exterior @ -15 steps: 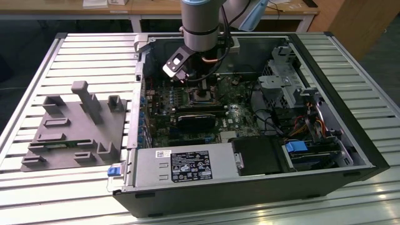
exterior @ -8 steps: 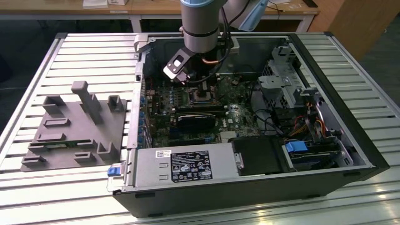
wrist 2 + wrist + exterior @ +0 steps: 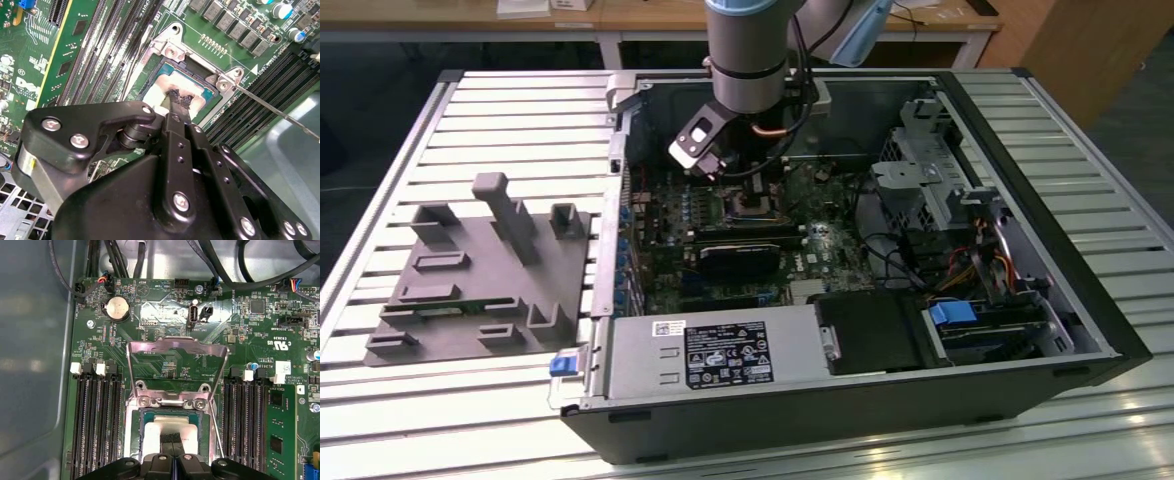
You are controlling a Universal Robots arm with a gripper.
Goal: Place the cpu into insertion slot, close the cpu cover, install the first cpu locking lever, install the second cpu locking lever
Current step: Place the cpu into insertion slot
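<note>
The cpu (image 3: 172,429) lies flat in the insertion slot (image 3: 134,432), its silvery-beige top showing inside the metal rim. My gripper (image 3: 172,438) is right above it, fingers shut together, with the black tips resting on the middle of the chip's top and not around its edges. The second wrist view shows the same contact on the cpu (image 3: 167,85). The cpu cover (image 3: 176,344), a thin metal frame with a window, stands raised on its hinge beyond the slot. A thin wire locking lever (image 3: 216,432) sticks up free beside the slot. In the exterior view the gripper (image 3: 744,192) hangs over the motherboard inside the open case.
Long black memory slots (image 3: 95,420) flank the socket on both sides. A power supply (image 3: 707,355) and drive bays (image 3: 961,200) fill the case's near and right parts in the exterior view. A grey fixture plate (image 3: 480,270) lies on the slatted table at that view's left.
</note>
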